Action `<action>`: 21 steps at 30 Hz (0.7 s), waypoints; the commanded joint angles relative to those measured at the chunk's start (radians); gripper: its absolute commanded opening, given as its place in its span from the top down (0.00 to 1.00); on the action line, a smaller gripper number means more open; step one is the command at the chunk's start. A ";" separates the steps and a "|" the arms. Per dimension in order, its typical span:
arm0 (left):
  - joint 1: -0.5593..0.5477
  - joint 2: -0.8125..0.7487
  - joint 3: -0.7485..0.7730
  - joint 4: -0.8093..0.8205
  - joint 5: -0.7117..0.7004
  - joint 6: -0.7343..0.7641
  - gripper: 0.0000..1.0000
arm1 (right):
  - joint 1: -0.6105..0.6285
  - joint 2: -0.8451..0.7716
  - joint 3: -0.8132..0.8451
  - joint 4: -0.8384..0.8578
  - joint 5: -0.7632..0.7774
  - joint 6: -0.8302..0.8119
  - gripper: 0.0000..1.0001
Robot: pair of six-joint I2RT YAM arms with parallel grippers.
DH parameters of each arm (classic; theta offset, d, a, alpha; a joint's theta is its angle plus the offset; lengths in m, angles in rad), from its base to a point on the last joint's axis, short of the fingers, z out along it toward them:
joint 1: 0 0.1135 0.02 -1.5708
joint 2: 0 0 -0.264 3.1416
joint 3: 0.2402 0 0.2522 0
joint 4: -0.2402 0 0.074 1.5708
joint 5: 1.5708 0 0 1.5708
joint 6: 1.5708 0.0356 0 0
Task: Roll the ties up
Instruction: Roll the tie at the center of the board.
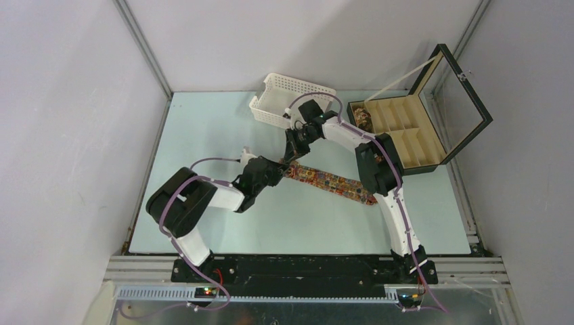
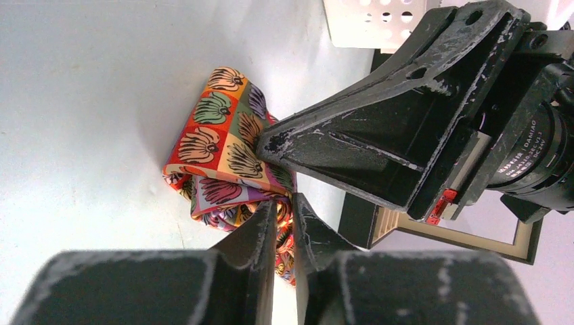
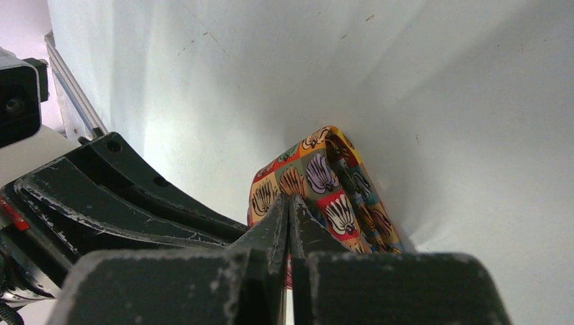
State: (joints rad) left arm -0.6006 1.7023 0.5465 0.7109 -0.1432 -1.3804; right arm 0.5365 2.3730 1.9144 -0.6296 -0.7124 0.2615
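Nearest us, the left gripper point(image 2: 284, 215) has its jaws closed on the folded end of the tie point(image 2: 220, 145), which bunches just ahead of them on the surface point(image 2: 81, 101). The right gripper point(image 3: 289, 203) pinches the same fold from the opposite side, and we see the tie's flat length trail away from both jaws.

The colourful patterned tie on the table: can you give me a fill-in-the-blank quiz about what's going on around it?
___ grippers pinch the multicoloured flower-print fabric tie: the left gripper and the right gripper.
The black compartmented box has its glass lid standing ___.
The perforated plastic basket beside it is coloured ___.
Missing words: two, open, white.
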 commanded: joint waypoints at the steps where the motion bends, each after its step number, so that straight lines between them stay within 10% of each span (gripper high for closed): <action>1: 0.011 0.005 0.003 0.051 0.010 0.003 0.86 | 0.007 -0.063 -0.001 0.001 0.007 -0.008 1.00; 12: 0.012 0.012 -0.013 0.072 0.013 0.028 1.00 | 0.002 -0.076 0.011 0.002 0.035 -0.007 0.98; 21: 0.012 0.067 -0.072 0.271 0.005 0.089 1.00 | -0.038 -0.228 -0.093 0.134 0.117 0.046 0.51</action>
State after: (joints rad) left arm -0.5968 1.7332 0.5011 0.8402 -0.1268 -1.3525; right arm 0.5262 2.3028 1.8721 -0.5991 -0.6418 0.2810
